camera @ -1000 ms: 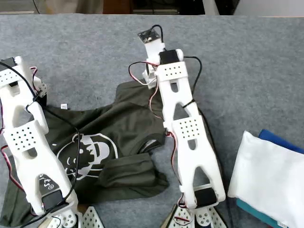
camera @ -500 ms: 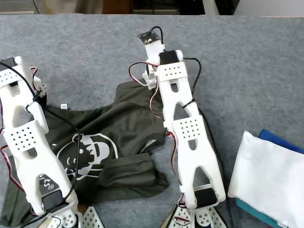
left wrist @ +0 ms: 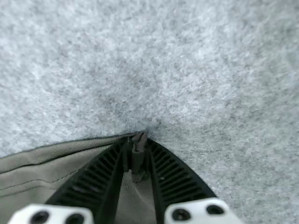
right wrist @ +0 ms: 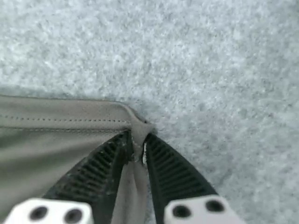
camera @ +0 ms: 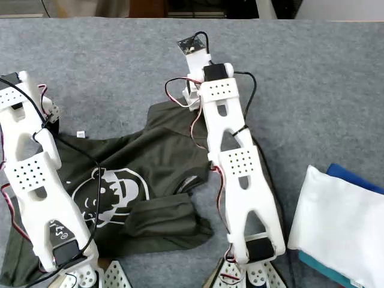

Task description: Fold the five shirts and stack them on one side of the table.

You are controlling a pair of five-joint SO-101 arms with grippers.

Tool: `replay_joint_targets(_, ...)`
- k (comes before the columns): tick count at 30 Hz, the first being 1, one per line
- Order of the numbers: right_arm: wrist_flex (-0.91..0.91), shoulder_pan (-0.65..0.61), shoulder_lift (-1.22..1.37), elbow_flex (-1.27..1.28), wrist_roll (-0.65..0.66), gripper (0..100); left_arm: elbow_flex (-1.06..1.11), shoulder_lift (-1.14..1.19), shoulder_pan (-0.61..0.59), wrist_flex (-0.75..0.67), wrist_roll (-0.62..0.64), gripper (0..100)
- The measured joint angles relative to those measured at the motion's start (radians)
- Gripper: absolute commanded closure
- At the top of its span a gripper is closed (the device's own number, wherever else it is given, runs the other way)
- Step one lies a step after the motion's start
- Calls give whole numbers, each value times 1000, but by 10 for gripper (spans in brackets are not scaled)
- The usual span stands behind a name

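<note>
A dark olive shirt (camera: 141, 180) with a white face print lies crumpled on the grey felt table (camera: 312, 84), one sleeve folded over near the front. At the table's left edge my left gripper (left wrist: 137, 140) is shut on a corner of the olive shirt (left wrist: 42, 165). My right gripper (right wrist: 138, 136) pinches the hemmed edge of the same olive shirt (right wrist: 56, 126) at its far corner, by the right arm's wrist (camera: 198, 78) in the middle of the table.
A folded white shirt (camera: 339, 225) lies on a blue one (camera: 354, 177) and a teal one (camera: 321, 267) at the front right. Both white arms (camera: 237, 174) stretch from the front edge across the shirt. Bare felt spans the back.
The right arm's wrist has shifted slightly and its gripper has closed on the shirt corner. The left arm has kept still.
</note>
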Motion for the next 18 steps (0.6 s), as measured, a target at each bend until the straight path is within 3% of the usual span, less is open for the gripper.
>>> replay_joint_targets(11,143,-23,-6,-189,0,995,-15,6,0,2,0,981)
replay_joint_targets(18,209,-21,-215,-189,0,995,-238,20,-3,92,0,981)
